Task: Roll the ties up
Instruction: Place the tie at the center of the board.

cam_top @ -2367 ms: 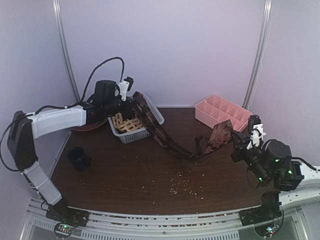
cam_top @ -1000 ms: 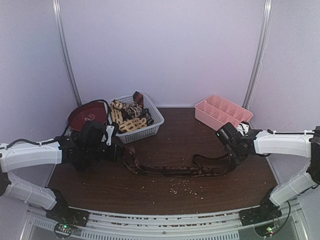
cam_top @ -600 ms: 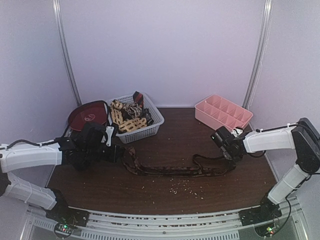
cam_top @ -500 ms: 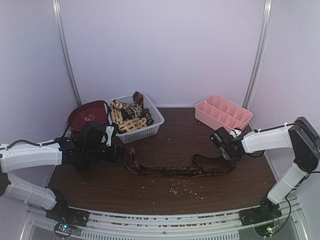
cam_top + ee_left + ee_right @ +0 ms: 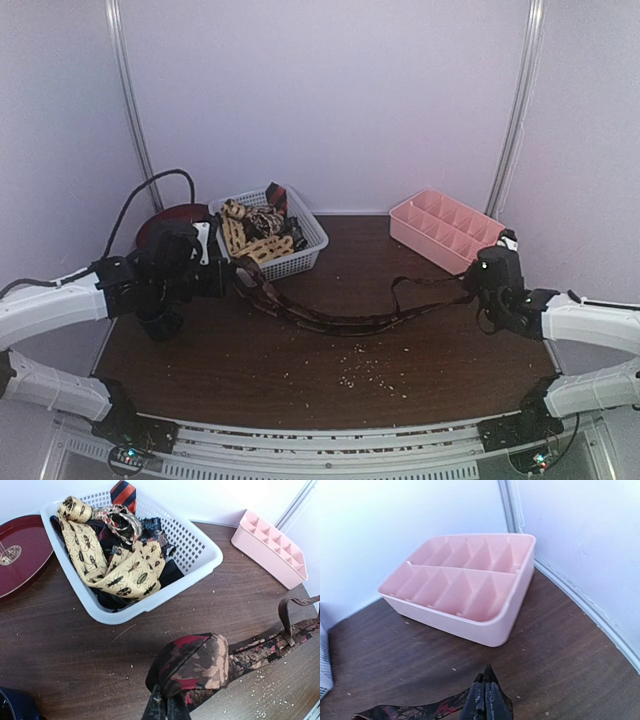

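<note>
The left fingers [image 5: 161,706] clench the wide end of the dark tie [image 5: 200,665]; the right fingers [image 5: 486,699] clench its thin end.

Left gripper [image 5: 238,283] and right gripper [image 5: 475,287] risen; tie [image 5: 330,322] lifted at both ends (middle sags low).

Robot lab booth: plain white walls [image 5: 330,100], aluminium base rail [image 5: 330,445].

Dark wood table [image 5: 330,385] | far left: white basket [image 5: 316,236], red plate [image 5: 158,222] beside it | far right: pink divided tray [image 5: 445,228] | middle: tie [image 5: 340,322] sagging onto it, crumbs [image 5: 365,376] nearer
</note>
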`<state>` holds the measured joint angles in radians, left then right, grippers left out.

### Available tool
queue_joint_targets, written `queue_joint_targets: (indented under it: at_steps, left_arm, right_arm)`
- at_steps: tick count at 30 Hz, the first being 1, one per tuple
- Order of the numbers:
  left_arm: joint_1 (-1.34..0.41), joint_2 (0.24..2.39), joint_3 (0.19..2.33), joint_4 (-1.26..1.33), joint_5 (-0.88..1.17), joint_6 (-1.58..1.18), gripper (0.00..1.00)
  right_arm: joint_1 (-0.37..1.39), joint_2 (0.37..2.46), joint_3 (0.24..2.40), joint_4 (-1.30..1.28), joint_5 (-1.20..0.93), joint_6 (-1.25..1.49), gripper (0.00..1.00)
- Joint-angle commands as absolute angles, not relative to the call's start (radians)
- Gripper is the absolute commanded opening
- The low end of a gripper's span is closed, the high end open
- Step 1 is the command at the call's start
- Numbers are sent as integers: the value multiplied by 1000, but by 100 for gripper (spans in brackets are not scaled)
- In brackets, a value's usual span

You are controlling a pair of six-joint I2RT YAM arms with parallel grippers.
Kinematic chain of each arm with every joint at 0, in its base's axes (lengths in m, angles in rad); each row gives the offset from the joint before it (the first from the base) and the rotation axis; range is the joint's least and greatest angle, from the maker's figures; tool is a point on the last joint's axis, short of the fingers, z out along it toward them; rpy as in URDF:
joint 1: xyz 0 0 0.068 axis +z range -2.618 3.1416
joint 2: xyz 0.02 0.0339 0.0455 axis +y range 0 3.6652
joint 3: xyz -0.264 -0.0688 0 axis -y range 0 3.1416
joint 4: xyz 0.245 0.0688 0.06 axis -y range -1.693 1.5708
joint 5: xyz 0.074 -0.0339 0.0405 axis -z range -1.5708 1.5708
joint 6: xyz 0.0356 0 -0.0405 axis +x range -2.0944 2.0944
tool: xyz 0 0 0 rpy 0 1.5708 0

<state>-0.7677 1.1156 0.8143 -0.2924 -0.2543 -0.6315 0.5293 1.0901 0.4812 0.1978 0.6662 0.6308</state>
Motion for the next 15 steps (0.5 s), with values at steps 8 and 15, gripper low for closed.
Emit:
queue_joint_targets:
  at_steps: [8,15]
  left_arm:
    - [-773,1192,630,-260,-181,-780,2]
    - [-773,1147,642,-317,-242,-799,28]
  right_arm:
    - [355,905,252,136,796,899,0]
    - [353,884,265,-181,867,1238,16]
